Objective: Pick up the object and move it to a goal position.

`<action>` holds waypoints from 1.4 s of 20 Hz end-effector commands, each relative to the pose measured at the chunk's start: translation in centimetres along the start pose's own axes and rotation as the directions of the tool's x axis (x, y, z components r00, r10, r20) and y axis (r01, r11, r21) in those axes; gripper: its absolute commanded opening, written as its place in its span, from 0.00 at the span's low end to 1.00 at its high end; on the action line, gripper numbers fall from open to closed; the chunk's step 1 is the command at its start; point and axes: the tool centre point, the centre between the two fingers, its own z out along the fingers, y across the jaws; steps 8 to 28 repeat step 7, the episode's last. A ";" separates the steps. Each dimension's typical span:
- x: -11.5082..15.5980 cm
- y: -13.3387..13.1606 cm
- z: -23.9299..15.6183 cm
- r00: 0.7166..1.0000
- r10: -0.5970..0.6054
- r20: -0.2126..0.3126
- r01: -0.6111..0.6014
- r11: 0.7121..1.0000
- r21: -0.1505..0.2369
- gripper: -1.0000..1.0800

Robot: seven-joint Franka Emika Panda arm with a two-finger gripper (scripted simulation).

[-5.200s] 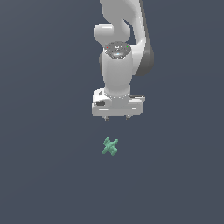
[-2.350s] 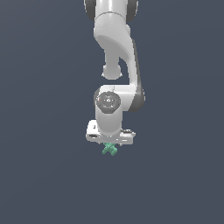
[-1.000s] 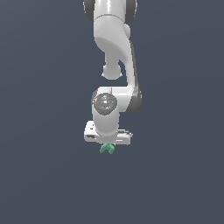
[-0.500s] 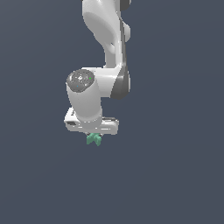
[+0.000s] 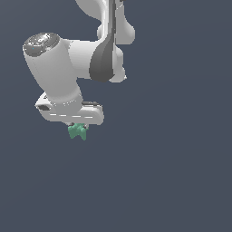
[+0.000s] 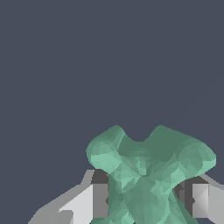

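Observation:
The object (image 5: 78, 131) is a small teal-green cross-shaped piece hanging just under the white hand of the arm, lifted off the ground. My gripper (image 5: 76, 127) is shut on it, and only its lower stubby arms stick out below the hand in the exterior view. In the wrist view the object (image 6: 146, 175) fills the space between the two fingers (image 6: 94, 199), which press on its sides. No goal marker shows in either view.
Only a plain dark grey-blue background lies around the arm. The arm's white links (image 5: 68, 68) loom large in the upper half of the exterior view.
The gripper came down onto the object and shut on it. It then lifted it and carried it toward the exterior view's left, the arm swinging closer to the camera.

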 end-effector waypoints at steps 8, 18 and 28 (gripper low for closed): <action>0.0 1.7 -2.0 1.000 -0.002 0.002 0.002 1.000 0.000 0.00; 0.0 1.7 -2.0 1.000 -0.002 0.002 0.002 1.000 0.000 0.00; 0.0 1.7 -2.0 1.000 -0.002 0.002 0.002 1.000 0.000 0.00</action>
